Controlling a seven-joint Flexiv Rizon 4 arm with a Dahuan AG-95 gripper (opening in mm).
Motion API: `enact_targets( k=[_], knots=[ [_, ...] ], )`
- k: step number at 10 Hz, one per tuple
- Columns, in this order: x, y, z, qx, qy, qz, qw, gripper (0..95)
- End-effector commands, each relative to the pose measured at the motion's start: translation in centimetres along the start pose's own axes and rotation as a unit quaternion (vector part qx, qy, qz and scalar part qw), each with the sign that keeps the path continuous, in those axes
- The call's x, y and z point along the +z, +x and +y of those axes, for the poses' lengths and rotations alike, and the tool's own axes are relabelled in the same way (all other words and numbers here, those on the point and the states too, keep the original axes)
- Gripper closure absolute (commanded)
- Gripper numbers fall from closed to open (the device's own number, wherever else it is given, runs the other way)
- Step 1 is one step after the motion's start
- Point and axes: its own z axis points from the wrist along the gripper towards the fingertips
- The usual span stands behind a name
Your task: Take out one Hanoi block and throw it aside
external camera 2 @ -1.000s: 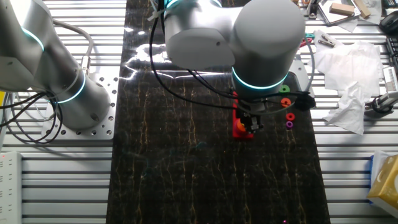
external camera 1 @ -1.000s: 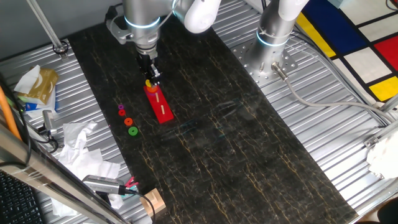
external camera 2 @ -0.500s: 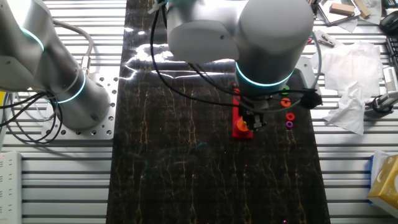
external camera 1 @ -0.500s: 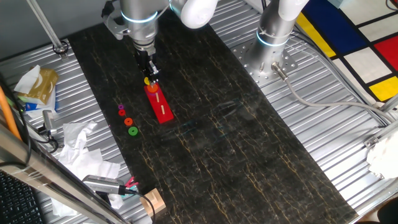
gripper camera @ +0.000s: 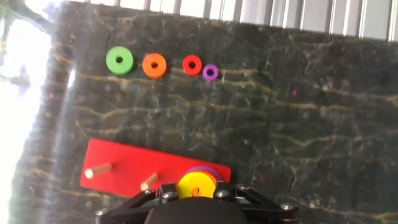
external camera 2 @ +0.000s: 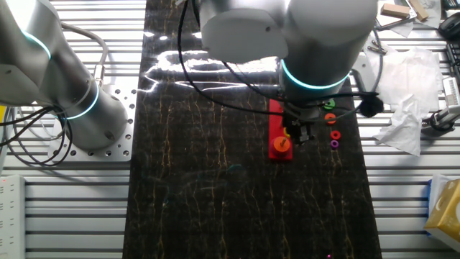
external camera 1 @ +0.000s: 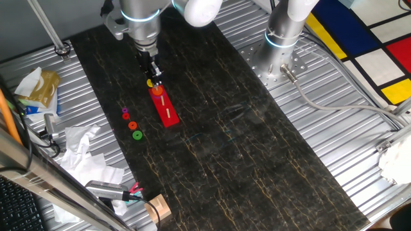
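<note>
The Hanoi block [gripper camera: 196, 185], a yellow ring with a centre hole, sits between the fingers of my gripper [gripper camera: 196, 194], which is shut on it. It hangs just above the far end of the red peg base [gripper camera: 134, 169], over a stack of orange and purple discs. In one fixed view the gripper [external camera 1: 153, 77] holds the yellow block [external camera 1: 151, 83] above the base [external camera 1: 165, 107]. From the other side an orange disc [external camera 2: 282, 144] shows on the base below the gripper [external camera 2: 296, 134]. Two bare wooden pegs [gripper camera: 98, 169] stand on the base.
Green [gripper camera: 119, 60], orange [gripper camera: 154, 65], red [gripper camera: 192, 64] and purple [gripper camera: 210, 72] rings lie in a row on the dark mat beside the base. A second arm's base [external camera 1: 282, 38] stands at the back. Crumpled paper [external camera 1: 83, 147] and a wooden block [external camera 1: 157, 208] lie off the mat.
The gripper has risen and drawn back from the red base, carrying the yellow block up off its peg. The orange disc beneath now shows.
</note>
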Motion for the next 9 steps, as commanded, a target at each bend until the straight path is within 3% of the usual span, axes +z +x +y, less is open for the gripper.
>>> enact_targets(
  k=[1, 2, 3, 4, 9],
  knots=[
    [-0.3, -1.1, 0.2, 0.001, -0.001, 0.003, 1.0, 95.0],
    [-0.3, -1.1, 0.2, 0.001, -0.001, 0.003, 1.0, 95.0],
    [-0.7, -2.5, 0.7, 0.004, -0.001, 0.009, 1.0, 95.0],
    [-0.7, -2.7, 0.8, 0.005, -0.001, 0.01, 0.9999, 95.0],
    [-0.8, -7.7, 4.1, 0.023, 0.001, 0.015, 0.9996, 95.0]
  ],
)
